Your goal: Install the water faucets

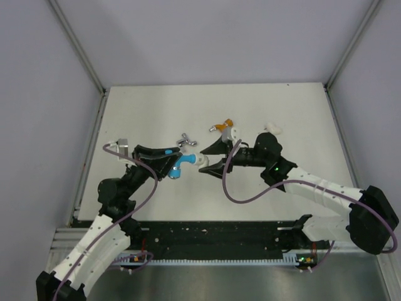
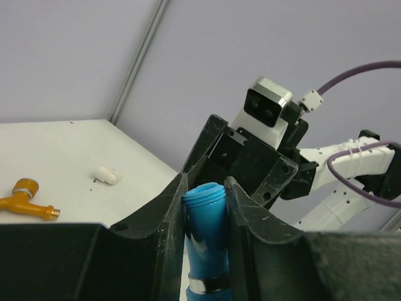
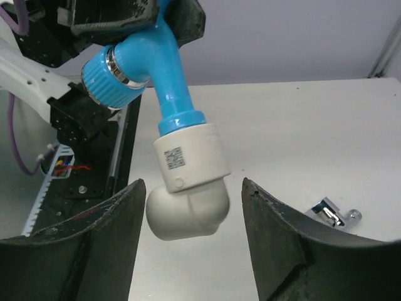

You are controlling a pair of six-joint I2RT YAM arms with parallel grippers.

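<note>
While the left gripper (image 2: 205, 188) is clamped on the blue faucet (image 3: 168, 75) and holds it off the table (image 1: 156, 106) near the middle of the scene, a white elbow fitting (image 3: 188, 166) sits over the faucet's downward end. The right gripper (image 3: 193, 188) has its jaws apart on either side of that elbow. A gap shows on one side, so it is not closed on it.

The blue faucet looks like rigid, glossy plastic: probably light and stiff, but smooth enough to turn in a pinch if twisted hard. The left fingers (image 2: 241, 213) hold it across the straight body below the threaded mouth, which seems a sound place because it leaves the threads free.

The elbow is likely the harder piece to handle. Its bend is rounded and could roll between flat pads, so the straight collar bearing the small printed label looks like the better grip. The joint is probably threaded, so squeezing off-axis could cock the fitting and bind it.

The silver faucet (image 1: 185, 140) lies on the table just beyond the blue one. Being metal, it is probably heavier and slicker. The orange faucet (image 1: 220, 127) lies farther off and to the right. Another white elbow (image 1: 273, 128) rests farther right again.
</note>
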